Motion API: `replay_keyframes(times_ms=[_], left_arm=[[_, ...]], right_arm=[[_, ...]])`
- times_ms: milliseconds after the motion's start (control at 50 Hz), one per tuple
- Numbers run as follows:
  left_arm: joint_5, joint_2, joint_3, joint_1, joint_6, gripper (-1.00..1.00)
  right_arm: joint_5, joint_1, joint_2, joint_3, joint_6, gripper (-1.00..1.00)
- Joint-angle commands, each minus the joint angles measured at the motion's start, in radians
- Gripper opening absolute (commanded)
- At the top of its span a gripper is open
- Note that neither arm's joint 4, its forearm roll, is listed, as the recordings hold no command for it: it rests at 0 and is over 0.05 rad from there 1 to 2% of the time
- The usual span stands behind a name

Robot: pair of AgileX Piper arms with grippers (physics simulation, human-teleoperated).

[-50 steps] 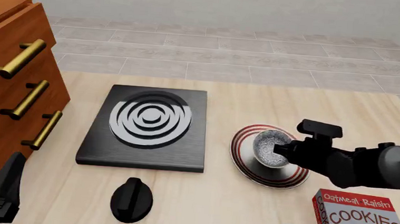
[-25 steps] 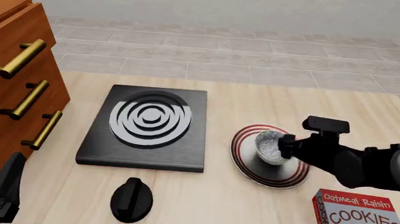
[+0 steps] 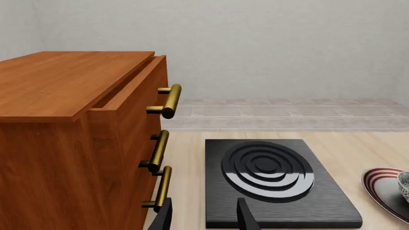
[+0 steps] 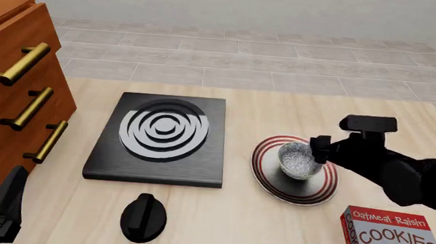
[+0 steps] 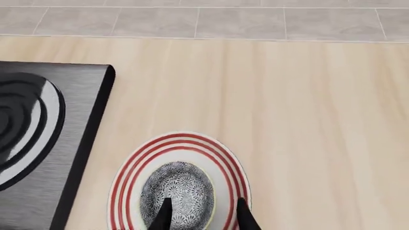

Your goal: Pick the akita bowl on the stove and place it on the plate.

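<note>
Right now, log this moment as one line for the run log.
akita bowl: sitting on plate | stove: bare | right gripper: open, above bowl | left gripper: open, near drawers

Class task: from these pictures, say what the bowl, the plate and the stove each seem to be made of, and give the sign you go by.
Bowl: likely glazed ceramic, with a fine speckled grey-white pattern inside.
Plate: probably glazed ceramic too, smooth white with painted red rings.
Stove: looks like brushed black metal, faint streaks on the slab; its burner rings look glossy. As a render, none of this is certain.
</note>
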Motion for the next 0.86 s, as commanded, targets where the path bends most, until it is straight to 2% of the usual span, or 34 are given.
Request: replay_keyframes(times_ms=[20,40,100,180,200,220,240,280,320,360,460,500,540,560,780,860], left_arm=[[0.000,0.000,0.000,0.000,0.000,1.00],[0.000,0.000,0.000,0.000,0.000,1.00],[0.000,0.000,0.000,0.000,0.000,1.00],[0.000,0.000,0.000,0.000,0.000,1.00],[0.000,0.000,0.000,0.000,0.000,1.00],[0.000,0.000,0.000,0.000,0.000,1.00],[0.000,0.000,0.000,0.000,0.000,1.00],[0.000,0.000,0.000,0.000,0.000,1.00],[0.000,0.000,0.000,0.000,0.000,1.00],[0.000,0.000,0.000,0.000,0.000,1.00],[0.000,0.000,0.000,0.000,0.000,1.00],[0.000,0.000,0.000,0.000,0.000,1.00],[0.000,0.000,0.000,0.000,0.000,1.00],[0.000,0.000,0.000,0.000,0.000,1.00],[0.000,0.000,0.000,0.000,0.000,1.00],[0.000,0.000,0.000,0.000,0.000,1.00]], right_arm=[[0.005,-0.008,-0.110,0.024,-0.052,1.00],[0.004,-0.023,-0.107,0.026,-0.083,1.00],[-0.004,-0.008,-0.125,0.045,-0.069,1.00],[-0.016,-0.005,-0.193,0.076,-0.138,1.00],[-0.016,-0.005,-0.194,0.076,-0.138,1.00],[-0.033,0.025,-0.245,0.100,-0.192,1.00],[-0.036,0.038,-0.269,0.110,-0.200,1.00],[-0.036,0.050,-0.314,0.122,-0.171,1.00],[-0.047,0.038,-0.342,0.138,-0.204,1.00],[-0.047,0.053,-0.355,0.144,-0.192,1.00],[-0.100,0.089,-0.418,0.202,-0.211,1.00],[-0.116,0.106,-0.459,0.219,-0.182,1.00],[-0.129,0.123,-0.512,0.243,-0.192,1.00],[-0.129,0.126,-0.556,0.257,-0.167,1.00],[-0.131,0.122,-0.785,0.367,-0.151,1.00],[-0.100,0.124,-0.947,0.421,-0.135,1.00]])
